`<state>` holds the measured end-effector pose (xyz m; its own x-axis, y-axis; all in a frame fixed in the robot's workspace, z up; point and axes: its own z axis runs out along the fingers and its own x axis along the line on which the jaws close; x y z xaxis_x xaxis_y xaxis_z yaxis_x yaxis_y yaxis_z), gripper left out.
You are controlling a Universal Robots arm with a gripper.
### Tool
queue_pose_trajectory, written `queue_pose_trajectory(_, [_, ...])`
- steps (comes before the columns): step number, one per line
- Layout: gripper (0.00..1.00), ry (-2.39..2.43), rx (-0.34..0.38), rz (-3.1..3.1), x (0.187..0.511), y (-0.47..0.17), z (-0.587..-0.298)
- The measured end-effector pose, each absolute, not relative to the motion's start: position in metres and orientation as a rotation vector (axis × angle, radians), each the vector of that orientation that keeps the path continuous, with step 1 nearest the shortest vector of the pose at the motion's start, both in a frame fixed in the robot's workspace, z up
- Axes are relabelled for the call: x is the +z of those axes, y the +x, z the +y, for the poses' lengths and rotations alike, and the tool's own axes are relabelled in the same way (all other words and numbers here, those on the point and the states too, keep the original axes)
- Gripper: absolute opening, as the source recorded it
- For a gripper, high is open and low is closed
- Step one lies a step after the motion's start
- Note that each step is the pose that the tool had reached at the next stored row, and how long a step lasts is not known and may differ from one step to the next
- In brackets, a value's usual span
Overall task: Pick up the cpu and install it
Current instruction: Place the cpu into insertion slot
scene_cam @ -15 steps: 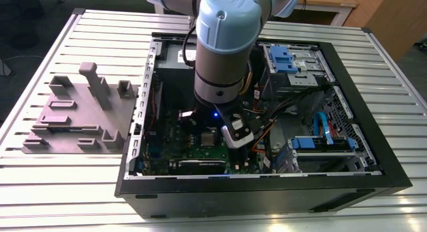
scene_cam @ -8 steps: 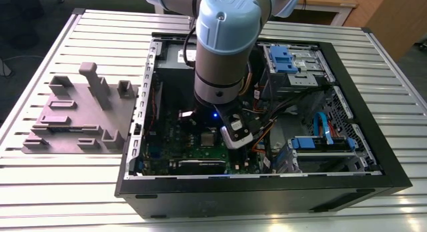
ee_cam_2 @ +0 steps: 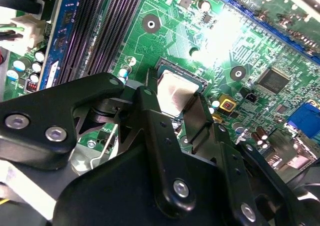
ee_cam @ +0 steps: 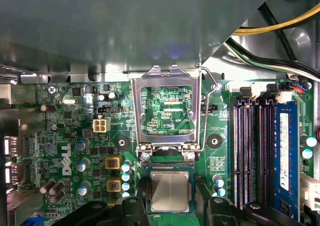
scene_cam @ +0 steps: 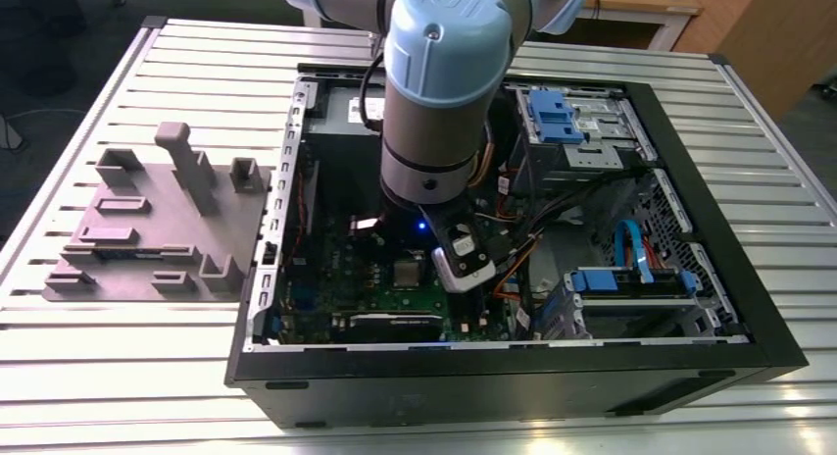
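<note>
One cpu (ee_cam: 170,191), silver lid up, sits at the socket opening on the green motherboard (ee_cam: 220,131), just beside the hinge of the raised load plate (ee_cam: 165,74). You can't tell from either wrist view whether it's fully seated or a hair above the contacts. The gripper (ee_cam_2: 174,105) has its jaws narrowed to the chip's width, with a black finger against each of two opposite edges. I read that as clamped on the cpu, nothing else in it. The retention lever (ee_cam: 206,110) is swung out next to the plate, so the socket is open. Small capacitors (ee_cam: 125,168) stand near one of the fingers (ee_cam_2: 150,110), and the memory slots (ee_cam: 250,151) are well apart on the other side. In the exterior view the arm (scene_cam: 438,82) reaches straight down into the open pc case (scene_cam: 523,367). Your main risk is bent socket pins, which any tilt or sideways offset would cause if the chip gets pressed while not square. The orientation notches aren't visible, so you can't confirm rotation. Your second risk is the fingers spreading into the socket wall or clipping those capacitors. Your third is the chip sticking to a pad and lifting or skewing as the jaws part.
</note>
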<state>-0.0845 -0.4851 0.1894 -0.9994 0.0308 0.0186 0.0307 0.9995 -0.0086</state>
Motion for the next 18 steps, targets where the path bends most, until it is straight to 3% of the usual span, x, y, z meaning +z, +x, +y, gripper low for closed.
queue_pose_trajectory(8, [0.46,-0.048,0.013,-3.123,0.1893,-0.0845,-0.4851])
queue_pose_trajectory(11, [0.59,-0.048,0.013,-3.123,0.1893,-0.0845,-0.4851])
queue_pose_trajectory(18, [0.59,-0.049,0.013,-3.122,0.1895,-0.0853,-0.4851])
